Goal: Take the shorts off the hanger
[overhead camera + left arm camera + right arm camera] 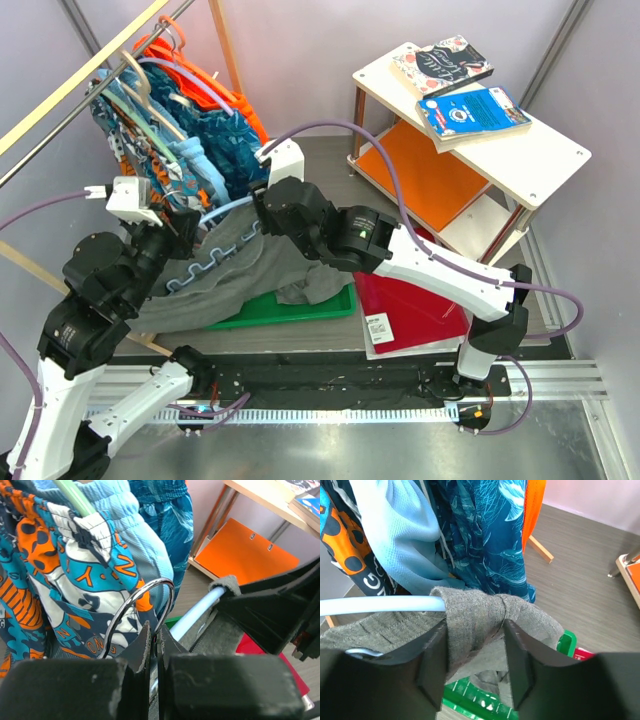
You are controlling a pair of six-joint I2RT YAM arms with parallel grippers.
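The grey shorts [240, 275] hang over a pale blue hanger [225, 208] and trail down onto a green tray [300, 308]. My left gripper [183, 222] is shut on the hanger's metal hook [145, 602]; in the left wrist view the fingertips of the left gripper [154, 630] pinch the wire. My right gripper [258, 200] is at the hanger's right end. In the right wrist view the right gripper [475, 650] is closing on the bunched grey shorts [475, 612] wrapped over the hanger tip [380, 605]. The floral print shorts [75, 580] hang on the rack behind.
A rack rail [80, 80] at the back left carries several hangers with blue and orange clothes [200, 120]. A red folder [410, 305] lies right of the tray. A white shelf [540, 165] with books [470, 110] stands at the back right.
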